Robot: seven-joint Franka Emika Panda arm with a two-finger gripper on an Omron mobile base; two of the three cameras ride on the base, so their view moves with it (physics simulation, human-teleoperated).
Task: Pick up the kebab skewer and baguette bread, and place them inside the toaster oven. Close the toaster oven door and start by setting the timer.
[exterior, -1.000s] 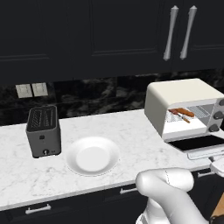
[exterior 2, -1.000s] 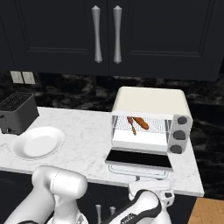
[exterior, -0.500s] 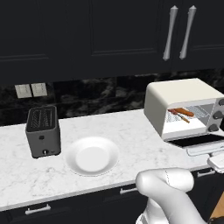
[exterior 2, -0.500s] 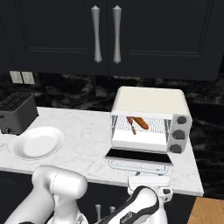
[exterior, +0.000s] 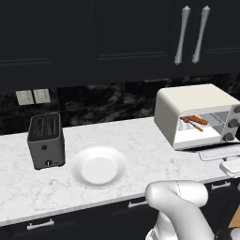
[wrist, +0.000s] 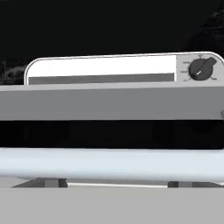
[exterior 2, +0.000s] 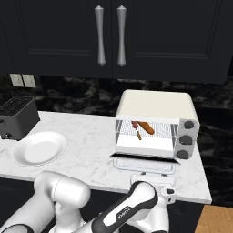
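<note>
Hand view: we cannot tell how wide our claw stands; the silver handle [wrist: 112,163] of the toaster oven door [exterior 2: 144,162] lies just ahead. The door hangs open. Inside the toaster oven [exterior 2: 157,124], kebab skewer [exterior 2: 136,129] and baguette bread [exterior 2: 146,128] rest on the rack.

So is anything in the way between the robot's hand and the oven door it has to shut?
Nothing visible is. The gripper sits just in front of the open toaster oven door, and the silver bar handle lies right before the camera.
</note>
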